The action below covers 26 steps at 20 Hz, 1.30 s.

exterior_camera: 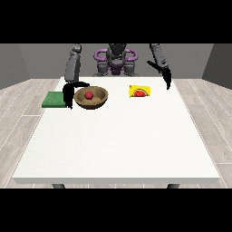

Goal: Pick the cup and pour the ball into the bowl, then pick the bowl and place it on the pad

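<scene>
Red ball [89, 95] lies inside the brown bowl [91, 98], which stands on the white table [118, 145].

The green pad [55, 99] is at 9 o'clock from the bowl, near but apart. Between them the hand at the view's left [69, 96] hangs with fingers pointing down, just beside the bowl's rim; if it grasps the rim I cannot tell. The cup [140, 92], yellow with a watermelon picture, lies at 3 o'clock from the bowl. The hand at the view's right [167, 79] hovers released, at 2 o'clock from the cup.
</scene>
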Tool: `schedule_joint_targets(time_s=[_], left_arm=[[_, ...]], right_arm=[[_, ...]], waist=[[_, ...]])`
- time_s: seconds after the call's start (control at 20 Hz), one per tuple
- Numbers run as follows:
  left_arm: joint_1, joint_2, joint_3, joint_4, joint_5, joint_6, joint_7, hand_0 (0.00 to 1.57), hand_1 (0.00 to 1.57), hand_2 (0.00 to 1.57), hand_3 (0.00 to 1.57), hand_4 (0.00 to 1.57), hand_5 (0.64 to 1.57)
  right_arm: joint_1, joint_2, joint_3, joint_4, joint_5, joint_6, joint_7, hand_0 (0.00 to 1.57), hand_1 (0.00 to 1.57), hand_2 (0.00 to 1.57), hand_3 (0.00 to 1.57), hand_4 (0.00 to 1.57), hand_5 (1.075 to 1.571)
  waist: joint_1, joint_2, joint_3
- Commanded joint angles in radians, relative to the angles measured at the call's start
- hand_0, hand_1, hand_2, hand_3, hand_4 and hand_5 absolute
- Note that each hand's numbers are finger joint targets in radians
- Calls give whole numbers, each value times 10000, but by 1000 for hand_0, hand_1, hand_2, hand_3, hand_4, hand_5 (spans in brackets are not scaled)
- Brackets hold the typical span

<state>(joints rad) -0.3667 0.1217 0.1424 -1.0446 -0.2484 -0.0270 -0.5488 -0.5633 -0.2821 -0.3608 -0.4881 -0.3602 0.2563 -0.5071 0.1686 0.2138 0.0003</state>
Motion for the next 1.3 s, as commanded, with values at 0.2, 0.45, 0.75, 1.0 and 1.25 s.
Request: schedule_joint_targets(time_s=[0.2, 0.45, 0.75, 1.0, 1.25], left_arm=[[445, -47, -453, -1356, -13, -156, 47, 0, 0, 0, 0, 0, 697], [-85, 248, -290, -1471, 61, -270, 351, 0, 0, 0, 0, 0, 683], [-644, -21, -1035, -2018, -144, -658, 241, 0, 0, 0, 0, 0, 714], [-1201, 104, -1158, -2138, -231, -803, 308, 0, 0, 0, 0, 0, 716], [-1122, -215, -1295, -1593, -222, -852, 679, 0, 0, 0, 0, 0, 713]], right_arm=[[-609, 44, -314, 843, -222, -305, -620, 0, 0, 0, 0, 0, 1569], [-820, 40, -441, 1388, -356, -1400, 826, 0, 0, 0, 0, 467, 1551], [763, -1267, 1907, 1409, 2982, -3988, -53, 1571, 1571, 1571, 1571, 1200, 1559], [1212, -2250, 2130, 1044, 3706, -5657, 90, 1571, 1571, 1571, 1571, 1298, 1568], [996, -2865, 2157, 721, 3644, -5545, 1959, 1571, 1571, 1571, 1571, 1199, 1571]], waist=[[588, 838, 8], [700, 876, 3], [2119, 1939, -65], [2779, 2425, -86], [2947, 1233, -81]])
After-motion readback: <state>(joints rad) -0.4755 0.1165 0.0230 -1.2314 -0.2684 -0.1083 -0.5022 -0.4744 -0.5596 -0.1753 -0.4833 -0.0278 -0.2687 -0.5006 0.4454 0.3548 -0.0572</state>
